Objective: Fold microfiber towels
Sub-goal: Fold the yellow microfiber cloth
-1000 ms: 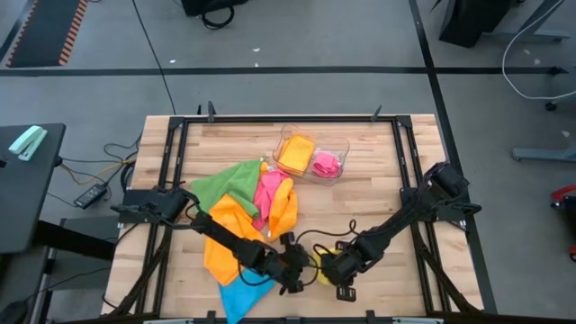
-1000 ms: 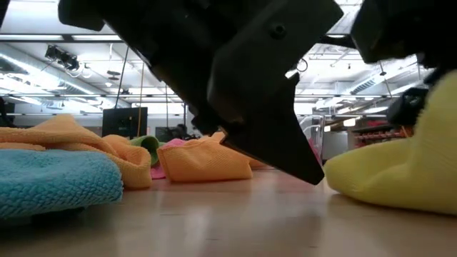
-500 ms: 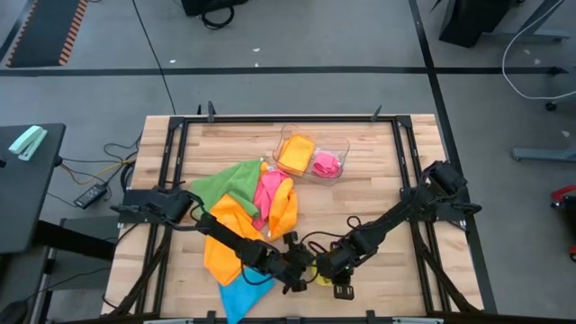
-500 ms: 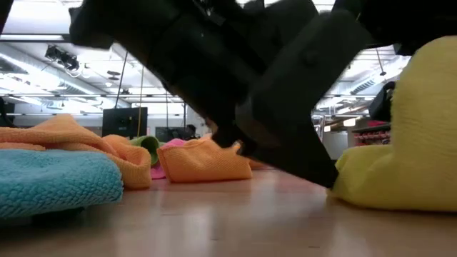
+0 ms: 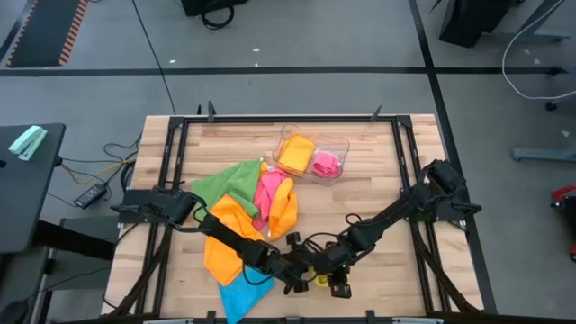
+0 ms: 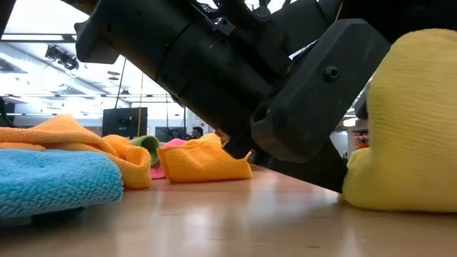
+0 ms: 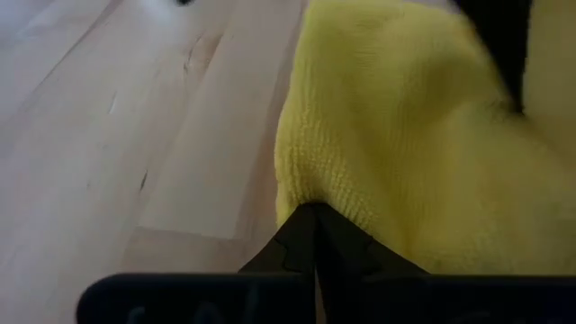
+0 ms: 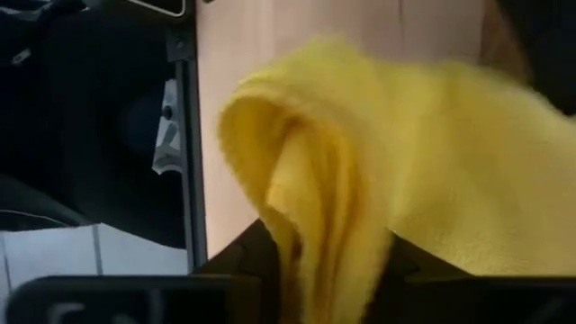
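Observation:
A yellow microfiber towel (image 5: 318,274) lies bunched near the table's front edge, between my two grippers. My left gripper (image 5: 301,270) reaches it from the left and is shut on its edge. My right gripper (image 5: 328,266) comes from the right and has a raised fold of it between its fingers. In the low view the yellow towel (image 6: 407,128) stands tall, its base on the wood. A loose pile of green (image 5: 225,180), pink (image 5: 268,189) and orange (image 5: 229,229) towels lies on the table's left half, and a blue one (image 5: 241,293) lies at the front. My left gripper pinches the yellow towel's edge (image 7: 310,193) between its two shut fingertips. It comes slanting down from the table's left. The cloth spreads away from the fingers and rests on the table. My right gripper has an upright fold of the yellow towel (image 8: 306,207), several layers, between its two fingers (image 8: 409,256). It comes slanting down from the right. The fold stands up through the gap, and the towel's base (image 6: 385,203) stays on the table.
A clear plastic tray (image 5: 343,144) at the back middle holds a folded orange and a folded pink towel. Bare wood shows on the table's right half and far left corner.
My right gripper has moved toward the table's left, closer to my left gripper. The yellow towel has been pushed up into a taller bunch between them, while its base has stayed on the table.

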### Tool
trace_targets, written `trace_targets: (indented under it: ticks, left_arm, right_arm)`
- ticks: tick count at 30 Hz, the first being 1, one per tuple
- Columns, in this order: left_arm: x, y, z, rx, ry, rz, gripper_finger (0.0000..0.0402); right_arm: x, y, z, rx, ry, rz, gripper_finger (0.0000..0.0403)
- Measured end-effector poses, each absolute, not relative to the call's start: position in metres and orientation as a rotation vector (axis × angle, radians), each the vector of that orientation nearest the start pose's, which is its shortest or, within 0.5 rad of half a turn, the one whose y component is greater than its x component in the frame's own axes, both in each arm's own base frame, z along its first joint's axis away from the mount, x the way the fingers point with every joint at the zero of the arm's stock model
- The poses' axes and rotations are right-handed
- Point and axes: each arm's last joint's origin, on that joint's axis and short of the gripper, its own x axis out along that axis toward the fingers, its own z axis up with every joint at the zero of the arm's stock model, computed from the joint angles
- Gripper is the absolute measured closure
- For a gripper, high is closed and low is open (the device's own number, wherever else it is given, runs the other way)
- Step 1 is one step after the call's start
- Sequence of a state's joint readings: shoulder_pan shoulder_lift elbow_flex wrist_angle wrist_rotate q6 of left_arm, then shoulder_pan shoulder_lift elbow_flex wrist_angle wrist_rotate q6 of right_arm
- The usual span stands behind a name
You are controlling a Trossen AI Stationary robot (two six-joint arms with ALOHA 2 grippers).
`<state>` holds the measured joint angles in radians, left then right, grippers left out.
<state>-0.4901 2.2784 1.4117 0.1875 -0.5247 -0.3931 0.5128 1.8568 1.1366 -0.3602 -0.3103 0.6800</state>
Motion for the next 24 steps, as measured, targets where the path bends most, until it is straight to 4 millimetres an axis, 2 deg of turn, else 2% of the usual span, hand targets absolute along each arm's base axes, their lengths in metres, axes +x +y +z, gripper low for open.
trace_targets:
  ticks: [5, 9, 15, 24]
  left_arm:
    - [0.418, -0.210, 0.098, -0.038, 0.575, 0.140, 0.0383]
    - [0.418, -0.210, 0.097, -0.036, 0.577, 0.142, 0.0382]
    - [0.418, -0.210, 0.097, -0.030, 0.578, 0.138, 0.0393]
    - [0.418, -0.210, 0.097, -0.027, 0.580, 0.135, 0.0380]
  right_arm:
    - [0.316, 0.174, 0.156, 0.440, 1.304, 0.326, 0.0227]
    - [0.317, 0.167, 0.154, 0.373, 1.300, 0.332, 0.0198]
    - [0.321, 0.158, 0.154, 0.303, 1.273, 0.338, 0.0192]
    - [0.318, 0.149, 0.145, 0.198, 1.260, 0.316, 0.0192]
